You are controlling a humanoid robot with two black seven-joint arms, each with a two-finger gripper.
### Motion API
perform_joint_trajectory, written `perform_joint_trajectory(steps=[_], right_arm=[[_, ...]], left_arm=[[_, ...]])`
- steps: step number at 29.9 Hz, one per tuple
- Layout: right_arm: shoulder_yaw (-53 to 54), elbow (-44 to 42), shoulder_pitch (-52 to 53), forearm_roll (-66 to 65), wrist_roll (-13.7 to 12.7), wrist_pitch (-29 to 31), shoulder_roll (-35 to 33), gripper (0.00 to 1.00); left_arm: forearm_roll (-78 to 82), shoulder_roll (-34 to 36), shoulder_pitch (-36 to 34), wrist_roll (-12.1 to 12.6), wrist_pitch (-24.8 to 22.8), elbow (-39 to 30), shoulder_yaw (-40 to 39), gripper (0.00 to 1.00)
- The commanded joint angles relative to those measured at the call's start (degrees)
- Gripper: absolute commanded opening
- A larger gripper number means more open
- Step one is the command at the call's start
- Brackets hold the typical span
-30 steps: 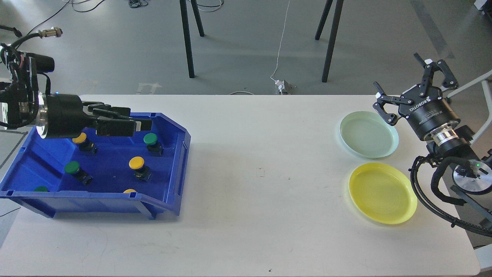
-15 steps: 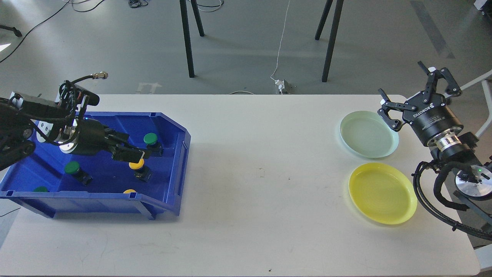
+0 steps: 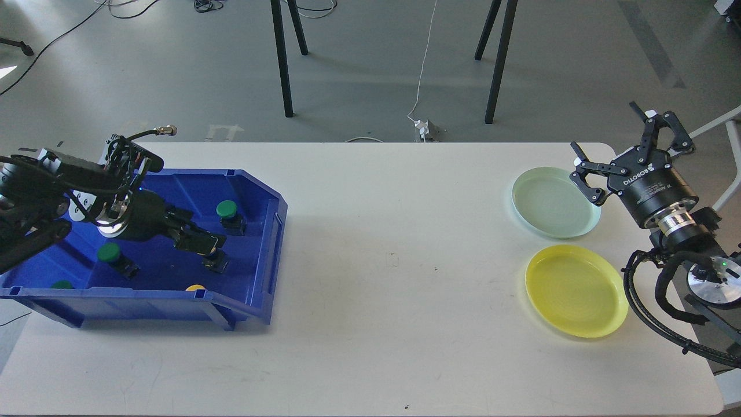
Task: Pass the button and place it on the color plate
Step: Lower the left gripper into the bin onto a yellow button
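Note:
A blue bin [image 3: 145,302] at the table's left holds several push buttons: a green one [image 3: 226,211], a second green one [image 3: 109,253], a green cap at the front left [image 3: 61,284] and a yellow cap behind the front rim [image 3: 195,287]. My left gripper [image 3: 206,246] is down inside the bin, right on top of a yellow button whose black base [image 3: 217,264] shows below the fingers. Its cap is hidden, and I cannot tell whether the jaws have closed. My right gripper [image 3: 608,130] is open and empty, raised beside the pale green plate [image 3: 554,202]. The yellow plate [image 3: 576,289] lies in front of that plate.
The white table [image 3: 393,324] lies between the bin and the plates. My right arm's cables [image 3: 654,307] hang by the table's right edge. Black stand legs [image 3: 282,58] are on the floor behind the table.
My left gripper has swung down and right into the bin, onto the middle yellow button, covering its cap. My right gripper has drifted slightly right, still open.

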Motion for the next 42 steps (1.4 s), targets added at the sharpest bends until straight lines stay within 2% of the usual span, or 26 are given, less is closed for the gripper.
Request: perform_joint_trajectory(steps=[1,13,30,35,40,42], right_arm=[[0.06,-0.43,-0.66,0.0,0.0,1.29,-0.09,0.99],[-0.02,-2.1,-1.63,-0.09,0.0,3.05,-0.36,0.99],[-0.02,-2.1,-3.12,-0.09,0.0,3.93,-0.35,0.99],[0.07,-2.1,-3.38,-0.09,0.0,3.93,-0.35,0.99],[0.07,-2.1,-3.47,-0.09,0.0,3.93,-0.35,0.99],[0.07,-2.1,-3.73,-0.09,0.0,3.93,-0.44,0.99]], left_arm=[[-0.05,-0.35,0.12,0.0,0.0,1.27,-0.01,0.98],[0.04,-3.16,2.58,0.0,0.0,2.68,-0.01,0.97],[-0.32,-7.29,3.9,0.0,0.0,9.89,-0.01,0.96],[-0.14,-7.38,3.9,0.0,0.0,9.89,-0.01,0.85],[-0.14,-7.47,3.81,0.0,0.0,9.98,-0.01,0.67],[-0.31,-7.82,3.81,0.0,0.0,9.98,-0.01,0.63]])
